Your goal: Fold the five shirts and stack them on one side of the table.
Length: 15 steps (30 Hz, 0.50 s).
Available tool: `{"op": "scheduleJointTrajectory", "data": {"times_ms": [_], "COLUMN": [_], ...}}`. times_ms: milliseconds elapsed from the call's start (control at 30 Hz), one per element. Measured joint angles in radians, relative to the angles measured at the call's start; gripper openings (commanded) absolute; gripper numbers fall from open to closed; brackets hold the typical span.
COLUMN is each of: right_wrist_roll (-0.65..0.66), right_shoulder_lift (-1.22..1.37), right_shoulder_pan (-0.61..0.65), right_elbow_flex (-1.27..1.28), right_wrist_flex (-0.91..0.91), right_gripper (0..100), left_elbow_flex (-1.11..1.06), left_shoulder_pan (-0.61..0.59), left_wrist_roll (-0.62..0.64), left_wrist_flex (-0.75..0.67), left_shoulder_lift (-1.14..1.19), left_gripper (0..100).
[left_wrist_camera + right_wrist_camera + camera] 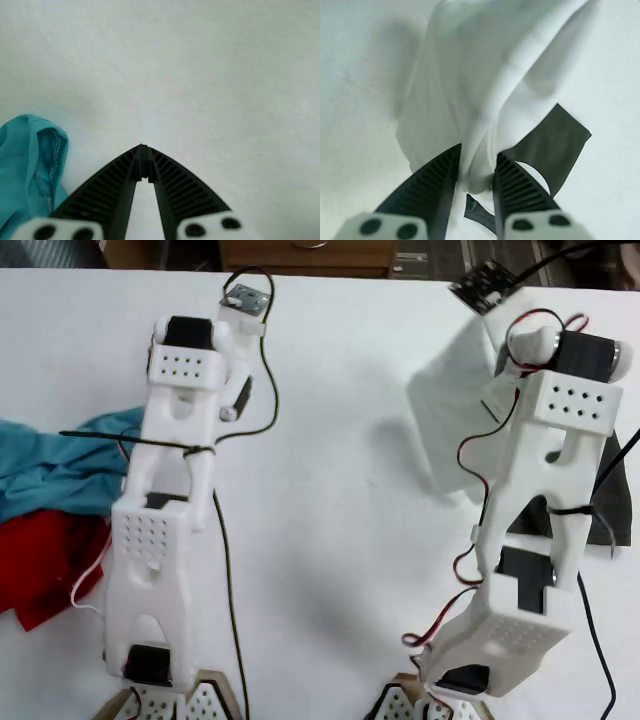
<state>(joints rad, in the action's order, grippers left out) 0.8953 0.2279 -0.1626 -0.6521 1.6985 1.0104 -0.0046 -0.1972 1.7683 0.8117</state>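
Clamps right fingers (516,186) on white shirt (470,90), holds left fingers (167,180) together, empty; leaves teal shirt (50,470), red shirt (40,560) crumpled; shows no stack, likely early.

Four shirts are counted (teal shirt (60,460), red shirt (40,560), white shirt (458,400), black shirt (555,145)) and two arms (160,530) (530,510).

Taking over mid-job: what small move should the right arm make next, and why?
Probably ease the right gripper toward the table's middle and lower. It is shut on the white shirt, which hangs bunched, partly over the dark shirt. The left gripper is shut, empty.
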Motion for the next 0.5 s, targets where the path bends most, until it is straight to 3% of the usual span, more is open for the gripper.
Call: {"op": "scheduleJointTrajectory", "data": {"times_ms": [500], "right_wrist_roll": [0.011], "right_shoulder_lift": [-0.035], "right_shoulder_pan": [-0.249], "right_elbow_flex": [-0.149], "right_wrist_flex": [0.002], "right_gripper": [2.0], "left_elbow_flex": [0.0], "left_shoulder_pan": [0.0], "left_wrist_roll": [0.0], "left_wrist_flex": [0.0], "left_shoulder_lift": [0.0], "left_gripper": [3]}}
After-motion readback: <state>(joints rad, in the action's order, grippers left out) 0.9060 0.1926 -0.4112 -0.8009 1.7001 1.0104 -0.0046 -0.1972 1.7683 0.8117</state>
